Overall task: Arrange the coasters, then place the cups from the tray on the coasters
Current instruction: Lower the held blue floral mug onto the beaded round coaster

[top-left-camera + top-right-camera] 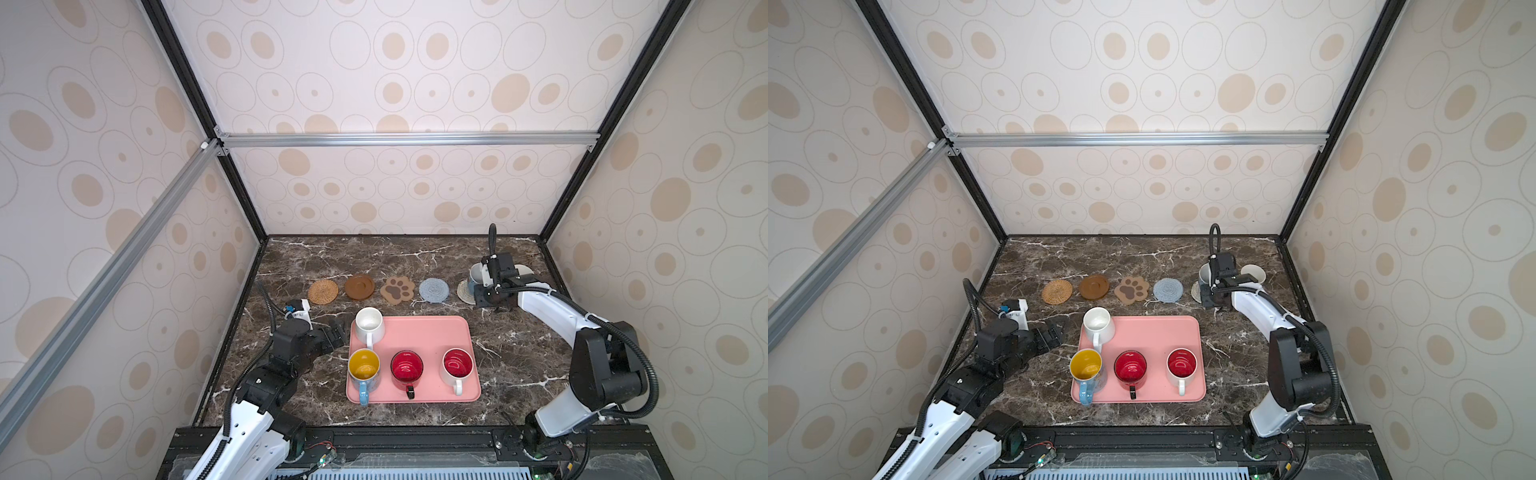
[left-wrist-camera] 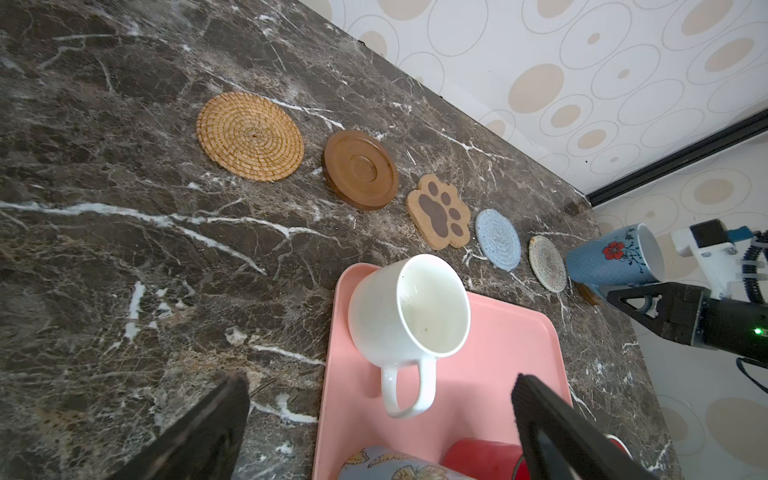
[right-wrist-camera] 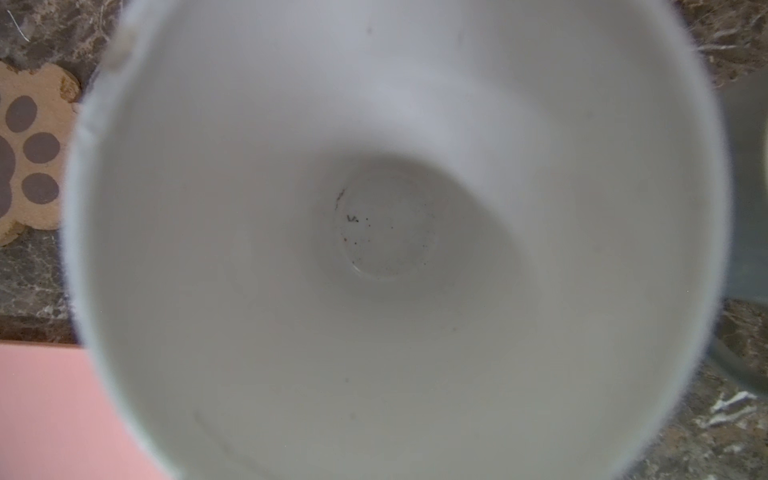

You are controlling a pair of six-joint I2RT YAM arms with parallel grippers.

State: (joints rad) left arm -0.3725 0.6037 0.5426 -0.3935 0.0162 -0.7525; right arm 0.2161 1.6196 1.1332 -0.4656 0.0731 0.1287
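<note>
Light blue cup [image 2: 611, 259] held in right pincer [image 2: 614, 296], just beside cream coaster [image 2: 547, 269]

cream coaster [image 1: 462, 293]: partly hidden behind right arm [image 1: 540, 301] | light blue cup [image 3: 395, 249]: rim blurred, cut off

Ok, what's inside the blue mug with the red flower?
The blue mug is empty: white inside, with a few dark specks on its bottom. Nothing covers the inside.

Cream walls [image 1: 415, 83], beige oval print; black corner posts [image 1: 179, 66]; silver crossbar [image 1: 407, 139]; dark veined tabletop [image 1: 374, 257], probably marble.
</note>
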